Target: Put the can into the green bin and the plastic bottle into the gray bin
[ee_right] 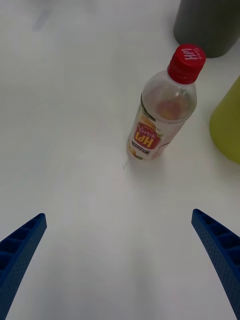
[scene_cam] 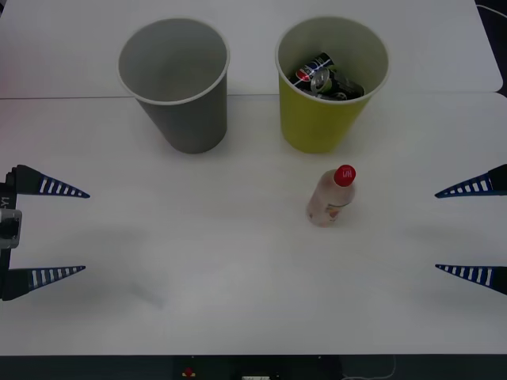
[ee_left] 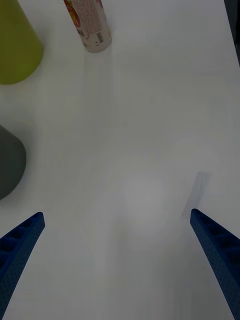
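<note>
The can (scene_cam: 325, 77), dark with a red mark, lies inside the green bin (scene_cam: 317, 127) at the back right of the table. To its left stands the gray bin (scene_cam: 181, 111), with nothing showing inside. The plastic bottle (scene_cam: 330, 198) with its red cap stands upright in front of the green bin; in the right wrist view the bottle (ee_right: 160, 115) stands ahead of the open fingers. My right gripper (scene_cam: 474, 229) waits open at the table's right edge, well clear of the bottle. My left gripper (scene_cam: 57, 232) is open at the left edge.
Apart from the bottle, the white table (scene_cam: 222, 261) is bare between the two grippers and in front of the bins. A seam runs across the table behind the bins. The table's front edge lies below the grippers in the front view.
</note>
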`<state>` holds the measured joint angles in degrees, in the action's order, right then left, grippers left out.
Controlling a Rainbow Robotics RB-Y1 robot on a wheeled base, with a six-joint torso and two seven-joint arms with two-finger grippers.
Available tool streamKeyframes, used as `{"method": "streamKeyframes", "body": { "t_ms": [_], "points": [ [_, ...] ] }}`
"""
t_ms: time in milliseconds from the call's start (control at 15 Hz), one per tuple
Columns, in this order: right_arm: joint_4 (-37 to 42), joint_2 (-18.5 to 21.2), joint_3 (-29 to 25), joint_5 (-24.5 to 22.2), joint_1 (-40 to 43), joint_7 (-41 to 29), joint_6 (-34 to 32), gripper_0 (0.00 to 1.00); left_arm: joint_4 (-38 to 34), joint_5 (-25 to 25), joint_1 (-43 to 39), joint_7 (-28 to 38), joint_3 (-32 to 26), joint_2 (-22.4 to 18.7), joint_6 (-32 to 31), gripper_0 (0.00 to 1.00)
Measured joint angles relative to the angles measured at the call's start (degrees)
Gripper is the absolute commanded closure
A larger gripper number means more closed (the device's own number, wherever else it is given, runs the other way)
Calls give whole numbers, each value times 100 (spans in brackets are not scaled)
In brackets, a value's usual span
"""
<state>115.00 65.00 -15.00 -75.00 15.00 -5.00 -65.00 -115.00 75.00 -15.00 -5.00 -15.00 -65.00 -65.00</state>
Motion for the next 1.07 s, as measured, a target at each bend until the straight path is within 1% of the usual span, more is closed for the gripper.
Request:
{"method": "streamKeyframes", "body": {
  "t_ms": [200, 333, 467, 600, 733, 867, 933, 1067],
  "points": [
    [2, -7, 19, 13, 28, 2, 4, 0, 0, 0, 0, 0, 0, 0, 0, 0],
    [40, 49, 57, 190, 131, 39, 103, 0, 0, 0, 0, 0, 0, 0, 0, 0],
    [94, 86, 61, 270, 224, 43, 262, 0, 0, 0, 0, 0, 0, 0, 0, 0],
    [80, 1, 90, 274, 231, 31, 318, 0, 0, 0, 0, 0, 0, 0, 0, 0],
    [1, -170, 155, 280, 231, 54, 403, 0, 0, 0, 0, 0, 0, 0, 0, 0],
    [-115, -260, 392, 406, 231, 108, 691, 0, 0, 0, 0, 0, 0, 0, 0, 0],
    [-163, -263, 562, 520, 231, 149, 909, 0, 0, 0, 0, 0, 0, 0, 0, 0],
    [-206, -285, 868, 604, 227, 243, 1360, 0, 0, 0, 0, 0, 0, 0, 0, 0]
  ]
}}
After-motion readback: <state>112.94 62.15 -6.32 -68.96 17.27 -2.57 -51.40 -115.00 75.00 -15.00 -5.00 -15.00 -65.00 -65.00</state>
